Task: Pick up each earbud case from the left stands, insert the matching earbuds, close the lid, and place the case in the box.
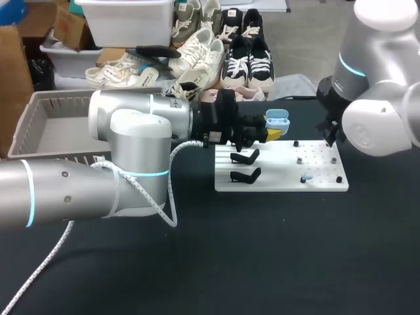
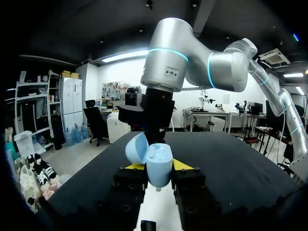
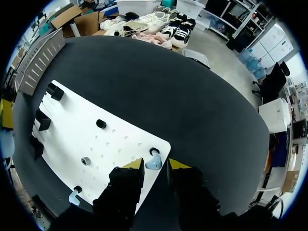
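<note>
While the left gripper [image 2: 154,166] clamps the open earbud case [image 2: 160,163] beside the white board [image 1: 279,172], the right gripper [image 3: 156,166] is closed on a pale earbud [image 3: 153,164] at the board's corner. Squeezing off-centre could squirt that small bud away — or knock it off the board

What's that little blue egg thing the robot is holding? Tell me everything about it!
It is the earbud case. It is light blue, smooth and rounded, and looks like plastic. Its lid is hinged open and tipped back to one side. The left gripper holds it upright, pinched from both sides between its yellow-tipped fingers, near the far edge of the white board. Nothing else touches it. No earbuds can be seen inside.
</note>
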Available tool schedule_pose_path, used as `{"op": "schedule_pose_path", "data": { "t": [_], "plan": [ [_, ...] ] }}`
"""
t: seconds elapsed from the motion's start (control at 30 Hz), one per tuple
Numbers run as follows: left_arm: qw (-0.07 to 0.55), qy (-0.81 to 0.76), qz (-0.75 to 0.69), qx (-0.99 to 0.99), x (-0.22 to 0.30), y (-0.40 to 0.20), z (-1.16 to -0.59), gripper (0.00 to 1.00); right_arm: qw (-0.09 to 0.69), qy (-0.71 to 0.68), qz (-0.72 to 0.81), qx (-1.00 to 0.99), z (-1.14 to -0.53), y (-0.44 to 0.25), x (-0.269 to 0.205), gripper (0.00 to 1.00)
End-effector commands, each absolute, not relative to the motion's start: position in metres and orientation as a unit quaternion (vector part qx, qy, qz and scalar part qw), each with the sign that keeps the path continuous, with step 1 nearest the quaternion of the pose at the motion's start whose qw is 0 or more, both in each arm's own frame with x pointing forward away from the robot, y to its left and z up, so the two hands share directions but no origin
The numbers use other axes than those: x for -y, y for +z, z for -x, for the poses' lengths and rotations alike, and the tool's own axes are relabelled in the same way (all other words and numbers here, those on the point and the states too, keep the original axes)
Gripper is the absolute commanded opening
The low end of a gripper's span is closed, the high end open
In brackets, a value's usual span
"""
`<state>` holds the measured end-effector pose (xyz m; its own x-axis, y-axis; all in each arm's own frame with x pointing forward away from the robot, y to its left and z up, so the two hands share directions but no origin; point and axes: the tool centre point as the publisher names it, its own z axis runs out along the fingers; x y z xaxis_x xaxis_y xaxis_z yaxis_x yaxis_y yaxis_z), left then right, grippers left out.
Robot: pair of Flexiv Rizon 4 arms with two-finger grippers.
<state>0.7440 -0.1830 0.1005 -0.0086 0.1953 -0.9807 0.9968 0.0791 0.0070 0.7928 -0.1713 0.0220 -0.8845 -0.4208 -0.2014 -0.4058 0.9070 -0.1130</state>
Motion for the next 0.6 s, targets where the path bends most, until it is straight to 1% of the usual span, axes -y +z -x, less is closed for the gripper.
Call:
{"op": "schedule_pose_path", "data": {
  "t": [0.03, 0.13, 0.23, 0.3, 0.47, 0.6],
  "plan": [
    [0.470, -0.428, -0.525, -0.566, 0.1825, 0.1000, -0.7426, 0.00, 0.108, -0.034, 0.213, -0.970, -0.7955, 0.0221, 0.1701, 0.29],
    [0.470, -0.428, -0.525, -0.566, 0.1825, 0.1000, -0.7426, 0.00, 0.108, -0.035, 0.213, -0.971, -0.7953, 0.0222, 0.1698, 0.28],
    [0.470, -0.428, -0.525, -0.566, 0.1825, 0.1000, -0.7426, 0.00, 0.107, -0.035, 0.212, -0.971, -0.7952, 0.0222, 0.1696, 0.23],
    [0.470, -0.428, -0.525, -0.566, 0.1825, 0.1000, -0.7426, 0.00, 0.107, -0.035, 0.212, -0.971, -0.7951, 0.0222, 0.1695, 0.22],
    [0.470, -0.428, -0.525, -0.566, 0.1825, 0.1000, -0.7426, 0.00, 0.106, -0.035, 0.210, -0.971, -0.7942, 0.0211, 0.1691, 0.23],
    [0.470, -0.428, -0.525, -0.566, 0.1825, 0.1000, -0.7426, 0.00, 0.104, -0.034, 0.210, -0.972, -0.7938, 0.0204, 0.1692, 0.19]
  ]
}}
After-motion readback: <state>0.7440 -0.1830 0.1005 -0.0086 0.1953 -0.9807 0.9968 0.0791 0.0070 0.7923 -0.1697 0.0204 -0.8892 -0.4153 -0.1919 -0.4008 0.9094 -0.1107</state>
